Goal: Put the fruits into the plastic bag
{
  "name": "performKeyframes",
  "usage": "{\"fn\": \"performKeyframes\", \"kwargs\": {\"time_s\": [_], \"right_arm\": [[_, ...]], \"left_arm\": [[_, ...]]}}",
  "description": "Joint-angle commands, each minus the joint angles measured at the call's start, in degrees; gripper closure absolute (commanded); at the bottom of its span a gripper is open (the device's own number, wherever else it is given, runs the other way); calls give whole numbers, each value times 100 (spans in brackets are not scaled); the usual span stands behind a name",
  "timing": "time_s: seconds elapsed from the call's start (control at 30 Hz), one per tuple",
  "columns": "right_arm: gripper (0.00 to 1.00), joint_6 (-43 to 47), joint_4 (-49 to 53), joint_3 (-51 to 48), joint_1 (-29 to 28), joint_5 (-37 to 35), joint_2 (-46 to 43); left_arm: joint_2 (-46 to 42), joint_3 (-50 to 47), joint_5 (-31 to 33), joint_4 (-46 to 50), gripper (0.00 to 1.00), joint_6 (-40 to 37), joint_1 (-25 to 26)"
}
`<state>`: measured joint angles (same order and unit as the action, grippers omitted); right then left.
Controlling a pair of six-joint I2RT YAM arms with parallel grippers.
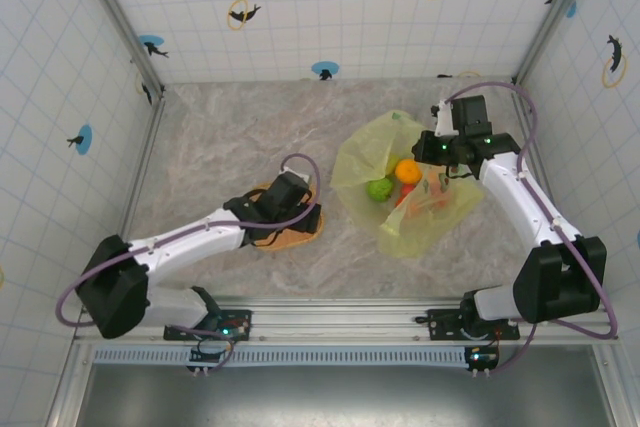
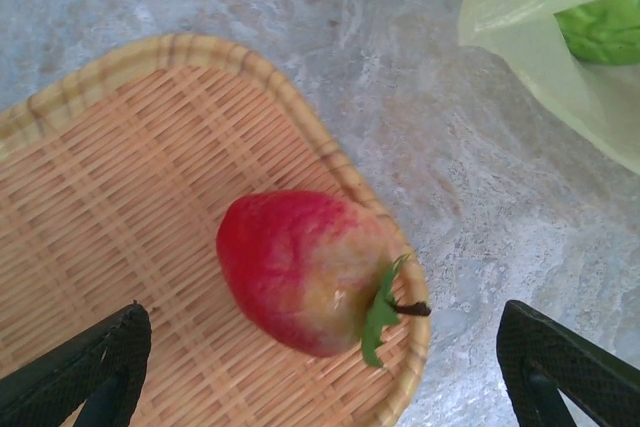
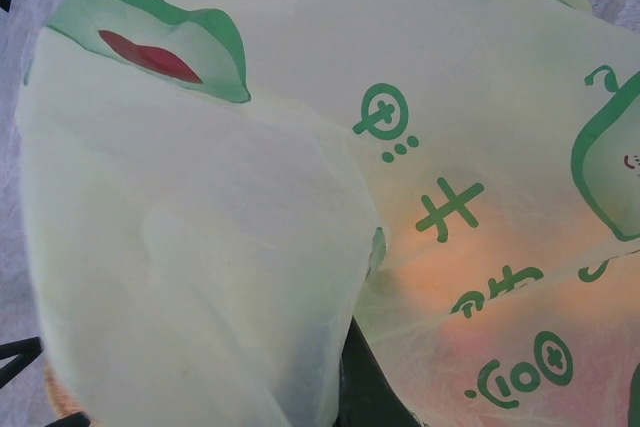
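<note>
Woven wicker plate (image 2: pixel 120 227), matt red fruit (image 2: pixel 300 267), thin translucent crinkly plastic bag (image 3: pixel 300 147), smooth marbled tabletop (image 2: pixel 450 197)

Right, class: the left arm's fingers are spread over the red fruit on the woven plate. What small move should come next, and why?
Probably lower the left gripper until its open fingers straddle the red fruit, ready to close. The fruit lies untouched on the woven plate between them, while the right gripper holds the plastic bag, other fruits already inside.
</note>
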<state>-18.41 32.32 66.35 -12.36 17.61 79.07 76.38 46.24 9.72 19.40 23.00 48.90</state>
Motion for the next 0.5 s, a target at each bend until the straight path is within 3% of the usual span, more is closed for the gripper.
{"fn": "performKeyframes", "kwargs": {"time_s": [0.0,0.47], "right_arm": [[100,44,-24,-110,-3,-56,-93],[100,64,10,-104,44,-20,-78]], "left_arm": [[339,353,104,275,8,-441,175],[1330,616,781,194,14,-525,225]]}}
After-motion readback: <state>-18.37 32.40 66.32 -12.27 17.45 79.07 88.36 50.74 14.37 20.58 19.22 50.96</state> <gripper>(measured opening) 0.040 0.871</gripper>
